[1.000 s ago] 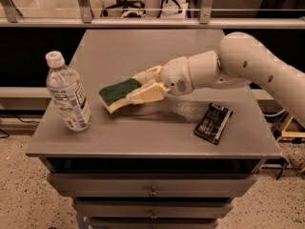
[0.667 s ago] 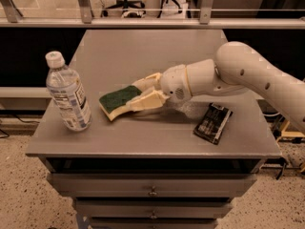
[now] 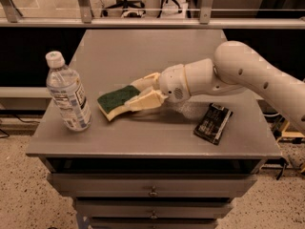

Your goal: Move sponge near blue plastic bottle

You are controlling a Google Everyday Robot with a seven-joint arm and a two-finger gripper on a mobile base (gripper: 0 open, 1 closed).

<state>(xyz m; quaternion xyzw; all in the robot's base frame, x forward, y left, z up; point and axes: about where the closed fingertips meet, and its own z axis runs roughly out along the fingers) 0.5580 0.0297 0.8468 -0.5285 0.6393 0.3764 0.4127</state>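
Transport step, late stage. The gripper point(image 3: 136, 95), opening around the sponge point(image 3: 117, 99), has it low at mid-bench point(image 3: 143, 142), near the blue plastic bottle point(image 3: 69, 95) but apart from it; contact with the bench cannot be told. Next move – finish the release here without toppling the bottle. Compared with 1 s ago, sponge and gripper sit lower; the bottle and black packet point(image 3: 213, 123) are unmoved.
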